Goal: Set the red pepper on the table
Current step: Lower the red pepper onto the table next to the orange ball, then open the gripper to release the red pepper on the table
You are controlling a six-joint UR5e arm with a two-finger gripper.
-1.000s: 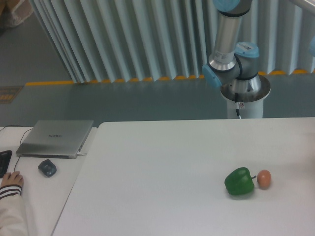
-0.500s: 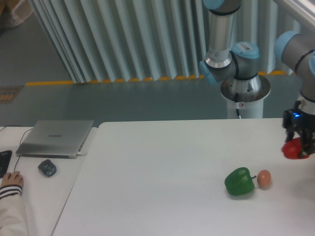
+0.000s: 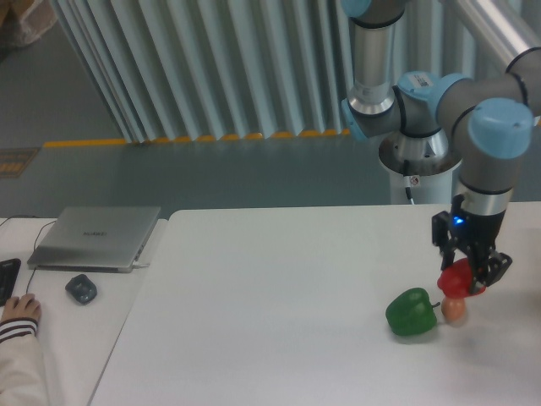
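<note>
1. Gripper (image 3: 470, 272), black and two-fingered, is clamped on the small glossy red pepper (image 3: 457, 278), directly above the pale-orange egg-like ball (image 3: 454, 310).
2. Shift clear of that ball and the green bell pepper (image 3: 412, 312) beside it, then lower onto bare white table (image 3: 279, 296).

red pepper (image 3: 457, 278): 1 | green pepper (image 3: 412, 312): 1 | orange ball (image 3: 454, 311): 1 | laptop (image 3: 95, 238): 1 | mouse (image 3: 81, 289): 1
</note>
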